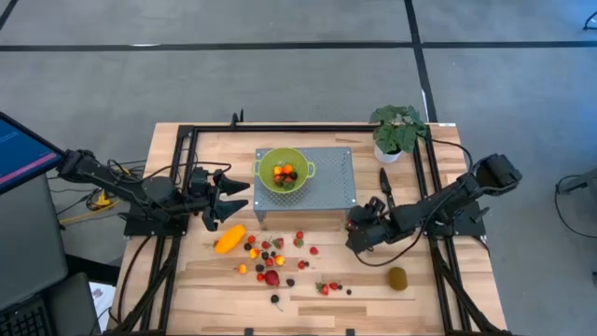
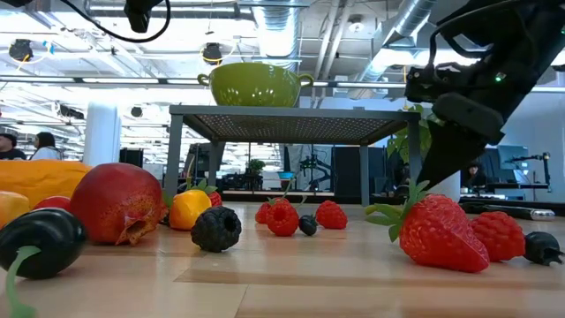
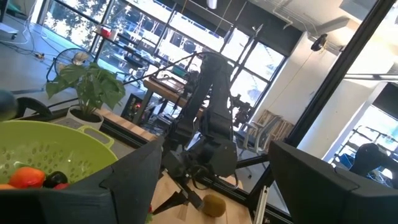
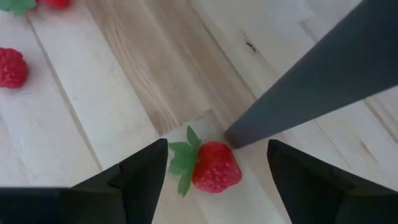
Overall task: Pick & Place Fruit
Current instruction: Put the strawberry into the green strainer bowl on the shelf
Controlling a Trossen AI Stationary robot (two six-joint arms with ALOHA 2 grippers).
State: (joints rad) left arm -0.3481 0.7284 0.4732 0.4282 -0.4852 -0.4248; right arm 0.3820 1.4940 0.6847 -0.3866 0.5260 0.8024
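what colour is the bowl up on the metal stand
Lime green bowl on the grey perforated stand; clearest in the high view.

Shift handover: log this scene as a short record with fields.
surface: wooden table
bowl: green colander on a grey perforated stand, a few small fruits inside
loose fruit: berries scattered in front of the stand, long orange fruit, kiwi
left gripper: jaws open, raised beside the colander, empty
right gripper: low over the table, jaws open, a strawberry lying between them
other: potted plant, knife
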